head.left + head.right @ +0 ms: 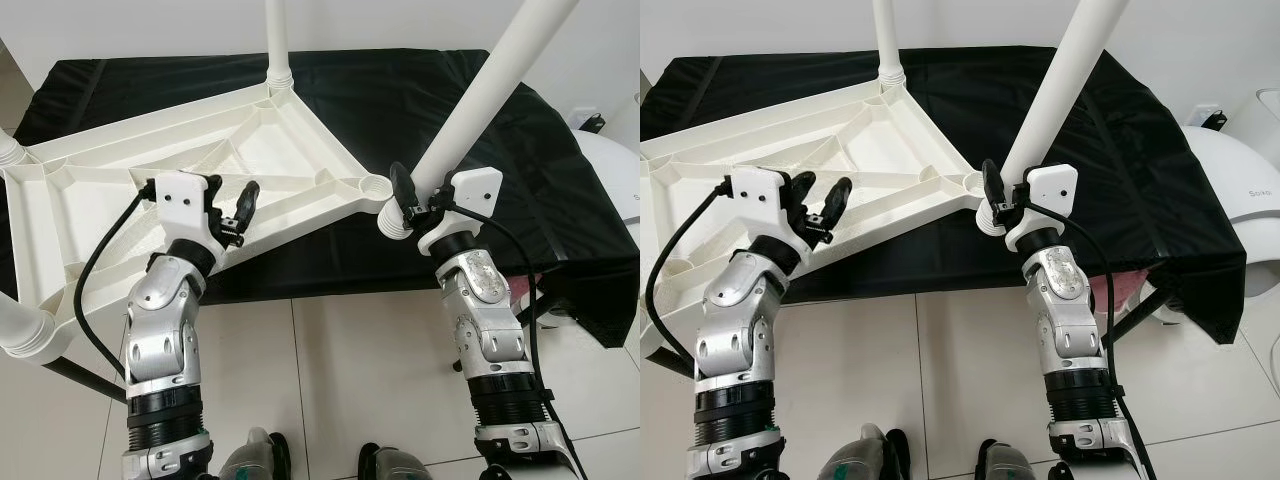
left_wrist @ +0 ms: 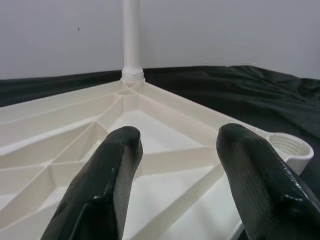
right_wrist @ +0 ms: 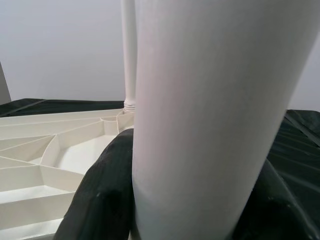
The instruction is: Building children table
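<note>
I see the white tabletop (image 1: pixel 200 170) lying upside down on a black cloth (image 1: pixel 420 110). My right gripper (image 1: pixel 410 205) is clamped around a white leg (image 1: pixel 480 90), at three o'clock of the corner socket (image 1: pixel 375 187). My left gripper (image 1: pixel 238 210) hovers over the tabletop's near edge, fingers (image 2: pixel 105 185) spread apart.

- A counter (image 1: pixel 500 150) draped in black cloth spans the scene from left to right, over a pale tiled floor (image 1: pixel 340 370).
- A white plastic tabletop (image 1: pixel 200 190) lies upside down on it, ribbed underside up, covering the left and middle; its left end overhangs the counter.
- On the right, the cloth hangs over the near edge.
</note>
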### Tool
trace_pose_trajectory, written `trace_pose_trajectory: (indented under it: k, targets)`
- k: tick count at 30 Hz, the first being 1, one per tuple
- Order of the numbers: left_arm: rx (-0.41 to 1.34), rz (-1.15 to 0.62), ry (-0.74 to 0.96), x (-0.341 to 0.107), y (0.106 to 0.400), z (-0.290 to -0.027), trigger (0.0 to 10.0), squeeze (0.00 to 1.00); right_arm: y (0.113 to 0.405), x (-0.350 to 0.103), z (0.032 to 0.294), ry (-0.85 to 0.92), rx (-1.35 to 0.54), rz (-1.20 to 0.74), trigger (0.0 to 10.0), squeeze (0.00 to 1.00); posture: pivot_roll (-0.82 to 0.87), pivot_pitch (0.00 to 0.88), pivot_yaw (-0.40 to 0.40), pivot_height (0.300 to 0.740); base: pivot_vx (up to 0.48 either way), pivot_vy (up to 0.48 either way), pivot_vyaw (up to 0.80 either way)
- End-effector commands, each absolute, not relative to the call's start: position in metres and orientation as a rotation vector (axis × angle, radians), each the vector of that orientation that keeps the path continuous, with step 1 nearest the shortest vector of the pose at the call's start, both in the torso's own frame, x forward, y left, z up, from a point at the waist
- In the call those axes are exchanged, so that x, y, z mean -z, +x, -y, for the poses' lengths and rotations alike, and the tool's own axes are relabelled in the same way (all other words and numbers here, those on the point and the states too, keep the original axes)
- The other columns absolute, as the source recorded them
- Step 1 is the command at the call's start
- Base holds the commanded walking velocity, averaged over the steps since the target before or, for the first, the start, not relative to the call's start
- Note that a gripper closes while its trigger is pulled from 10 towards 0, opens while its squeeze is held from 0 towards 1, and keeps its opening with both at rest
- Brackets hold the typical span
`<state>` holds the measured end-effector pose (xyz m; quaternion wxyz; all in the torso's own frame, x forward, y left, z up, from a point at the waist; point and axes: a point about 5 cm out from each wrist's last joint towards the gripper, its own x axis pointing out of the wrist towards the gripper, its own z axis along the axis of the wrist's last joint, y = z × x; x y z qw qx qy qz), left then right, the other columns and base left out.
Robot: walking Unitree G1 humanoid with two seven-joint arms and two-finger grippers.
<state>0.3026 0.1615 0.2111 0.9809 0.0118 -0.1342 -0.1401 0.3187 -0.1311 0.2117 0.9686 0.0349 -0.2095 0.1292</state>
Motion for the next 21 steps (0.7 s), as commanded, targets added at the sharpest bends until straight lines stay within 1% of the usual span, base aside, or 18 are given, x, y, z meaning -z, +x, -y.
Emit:
trace_pose_trajectory:
  k: [1,21]
  targets:
    - [0.084,0.269,-0.016,-0.2117,0.3030,-0.1713,10.0,0.00,0.3181,-0.2182,0.1292,0.068,-0.267,0.461,10.0,0.00,-0.05,0.133,0.006,0.740,0.000,0.000,0.00]
    - [0.085,0.277,-0.027,-0.2141,0.3017,-0.1706,10.0,0.00,0.3176,-0.2179,0.1284,0.069,-0.271,0.461,10.0,0.00,-0.05,0.137,0.004,0.740,0.000,0.000,0.00]
